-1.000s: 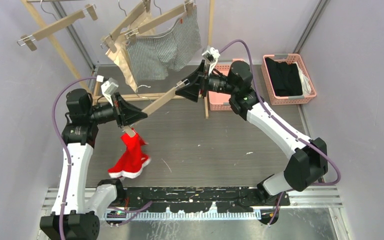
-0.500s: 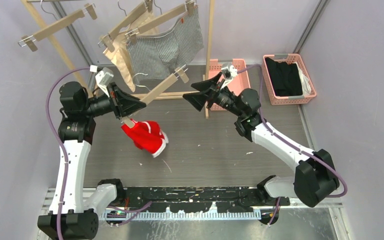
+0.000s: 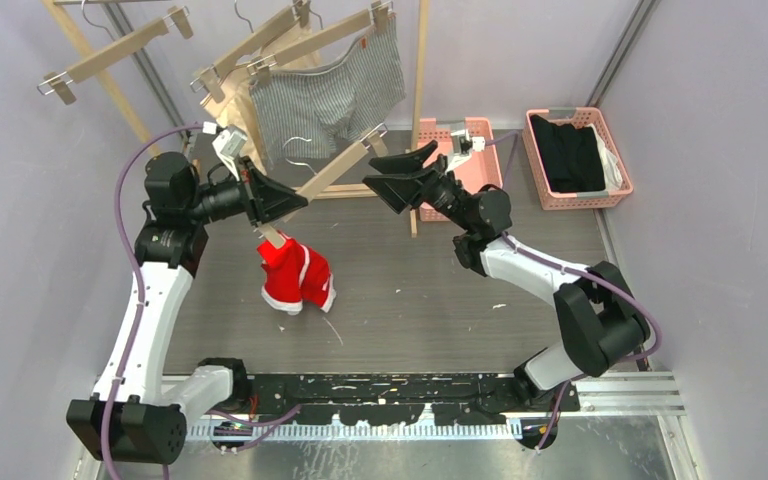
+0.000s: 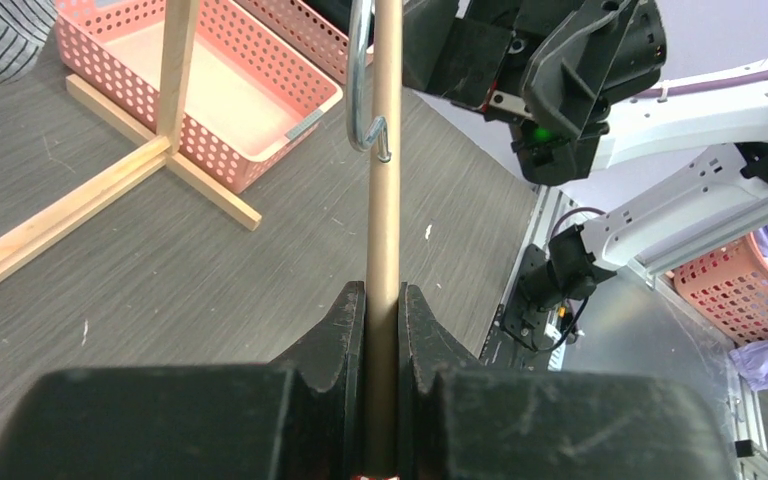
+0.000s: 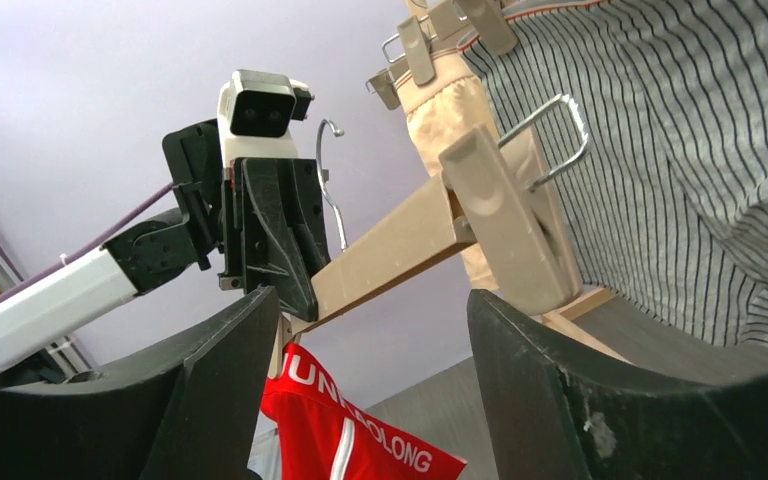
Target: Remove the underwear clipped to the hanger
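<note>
My left gripper [image 3: 282,196] is shut on the bar of a wooden clip hanger [image 3: 335,168], seen close in the left wrist view [image 4: 384,200]. The red underwear with white trim [image 3: 297,276] hangs from the clip at the hanger's lower left end; it also shows in the right wrist view [image 5: 360,435]. The hanger's other clip [image 5: 505,215] is bare. My right gripper [image 3: 390,175] is open and empty, just right of that bare clip. The pinstriped boxer briefs [image 3: 330,95] and the beige underwear [image 3: 232,112] hang clipped on the rack's hangers.
A wooden rack [image 3: 420,100] stands at the back with an empty clip hanger [image 3: 110,55] at its left. An empty pink basket [image 3: 455,165] sits behind my right gripper. Another pink basket [image 3: 572,155] at the back right holds black clothing.
My left gripper has carried the hanger a little toward the rack and the red underwear swung under it. My right gripper has turned beside the hanger's right clip and still stands open.
</note>
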Tool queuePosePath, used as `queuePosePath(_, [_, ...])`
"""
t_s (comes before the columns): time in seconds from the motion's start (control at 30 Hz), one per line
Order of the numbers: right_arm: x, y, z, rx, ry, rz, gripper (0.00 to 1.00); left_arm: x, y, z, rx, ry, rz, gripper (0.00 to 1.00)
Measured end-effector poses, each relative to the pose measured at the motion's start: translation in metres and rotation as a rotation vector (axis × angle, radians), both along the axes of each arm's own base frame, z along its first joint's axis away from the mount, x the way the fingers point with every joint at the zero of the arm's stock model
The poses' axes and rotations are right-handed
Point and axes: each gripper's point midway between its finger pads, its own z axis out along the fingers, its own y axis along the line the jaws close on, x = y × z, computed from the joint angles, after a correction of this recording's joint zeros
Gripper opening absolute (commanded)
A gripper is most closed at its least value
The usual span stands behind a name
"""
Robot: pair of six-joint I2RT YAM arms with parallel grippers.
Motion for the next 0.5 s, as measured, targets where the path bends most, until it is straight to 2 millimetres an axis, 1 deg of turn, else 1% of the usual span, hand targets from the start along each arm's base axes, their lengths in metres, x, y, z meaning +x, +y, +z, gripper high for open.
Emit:
queuePosePath(0.07, [0.001,0.003,-0.004,0.005,0.019,0.014,0.74,0.002,-0.003,0.000,-0.006,0.007,0.001,0.00])
queuePosePath(0.13, [0.000,0.004,-0.005,0.009,0.024,0.021,0.74,0.003,-0.008,0.001,-0.009,0.007,-0.005,0.00])
queuePosePath(0.37, [-0.003,0.006,0.001,0.019,0.005,0.024,0.73,-0.001,-0.021,0.010,-0.019,-0.014,-0.025,0.00])
queuePosePath(0.5, [-0.004,0.007,0.008,0.026,-0.008,0.028,0.69,-0.005,-0.028,0.013,-0.029,-0.016,-0.037,0.00])
